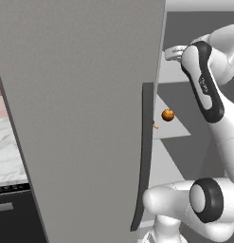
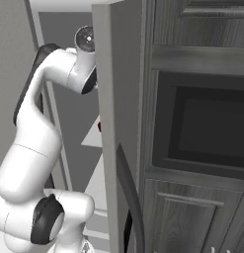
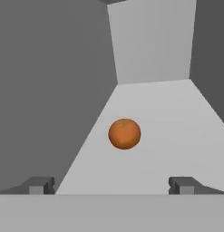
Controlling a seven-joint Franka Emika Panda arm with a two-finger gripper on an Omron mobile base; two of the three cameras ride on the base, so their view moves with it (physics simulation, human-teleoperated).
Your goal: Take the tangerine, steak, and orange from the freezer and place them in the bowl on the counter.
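Your gripper (image 3: 111, 186) is inside the freezer (image 1: 80, 118), jaws wide apart and holding nothing. A round orange fruit (image 3: 124, 133) (orange or tangerine, hard to tell) sits on a pale shelf (image 3: 177, 136) ahead. Likely next: advance, straddle it, close.

The freezer (image 2: 113, 99) door hides most of the steak (image 2: 99, 126).
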